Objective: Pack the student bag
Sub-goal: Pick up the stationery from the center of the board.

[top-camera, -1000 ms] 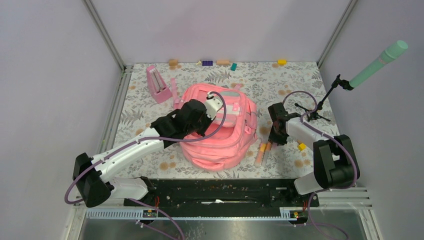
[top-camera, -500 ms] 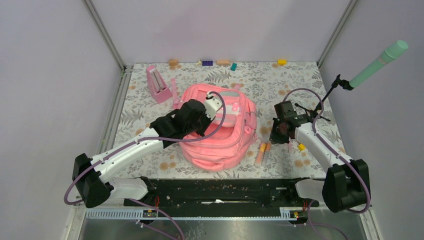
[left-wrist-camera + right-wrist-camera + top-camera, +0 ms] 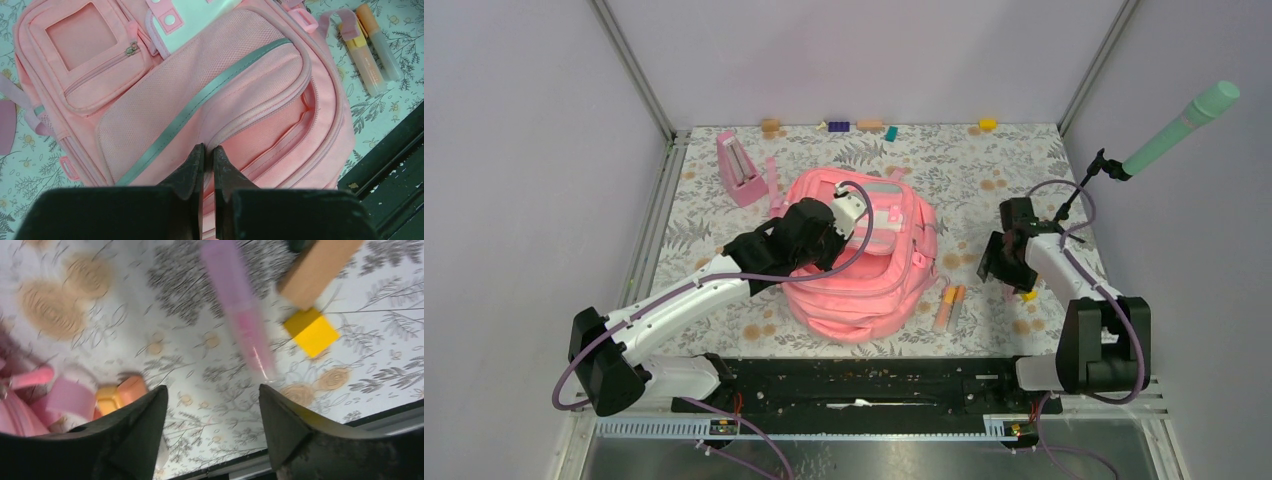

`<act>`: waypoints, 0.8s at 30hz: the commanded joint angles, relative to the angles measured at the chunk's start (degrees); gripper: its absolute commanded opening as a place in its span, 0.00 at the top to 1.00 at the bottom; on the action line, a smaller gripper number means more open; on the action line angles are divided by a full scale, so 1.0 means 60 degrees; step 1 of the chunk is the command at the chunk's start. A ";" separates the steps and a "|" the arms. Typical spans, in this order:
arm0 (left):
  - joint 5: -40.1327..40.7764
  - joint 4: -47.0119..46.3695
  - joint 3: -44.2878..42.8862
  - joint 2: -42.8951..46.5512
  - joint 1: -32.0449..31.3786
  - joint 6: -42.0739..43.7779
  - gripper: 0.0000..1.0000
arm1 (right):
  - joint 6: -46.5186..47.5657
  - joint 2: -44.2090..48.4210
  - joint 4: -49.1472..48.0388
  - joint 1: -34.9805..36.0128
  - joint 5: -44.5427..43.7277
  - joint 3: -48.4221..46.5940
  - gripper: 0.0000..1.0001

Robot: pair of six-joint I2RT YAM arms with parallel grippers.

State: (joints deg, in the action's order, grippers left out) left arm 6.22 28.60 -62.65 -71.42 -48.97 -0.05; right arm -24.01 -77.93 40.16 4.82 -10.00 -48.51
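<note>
— Where's the student bag [image 3: 864, 260]?
— Flat in the middle of the table [image 3: 714, 215], front pockets facing up.
— The left gripper [image 3: 205, 159]?
— Pinched narrow on the fabric at a pocket's edge.
— The right gripper [image 3: 212, 415]?
— Spread wide above the table, right of the bag, over a pink marker [image 3: 240, 310] and a yellow block [image 3: 311, 331].

Shows a student bag [image 3: 280, 127] of soft matt pink cloth with a rough mesh panel [image 3: 165, 100], and smooth plastic highlighters [image 3: 364, 62].

One student bag [image 3: 864, 300], two highlighters [image 3: 943, 308], one pink stand [image 3: 742, 168].
</note>
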 commanded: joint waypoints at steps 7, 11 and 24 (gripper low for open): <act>-0.0111 -0.0563 -0.0646 0.0357 0.0082 -0.0386 1.00 | 0.1247 -0.1479 -0.0584 -0.1175 0.0118 -0.0777 0.20; -0.0114 -0.0562 -0.0648 0.0378 0.0094 -0.0386 1.00 | 0.1345 -0.2123 -0.0461 -0.1231 0.0104 -0.0985 0.21; -0.0066 -0.0559 -0.0650 0.0479 0.0114 -0.0357 1.00 | 0.1683 -0.3192 -0.0314 -0.1229 0.2360 -0.1170 0.37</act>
State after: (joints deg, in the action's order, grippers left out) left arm 5.76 28.62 -62.65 -71.40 -48.77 -0.34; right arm -14.74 -97.25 37.63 -2.48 -1.43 -56.07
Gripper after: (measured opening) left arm 0.036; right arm 0.648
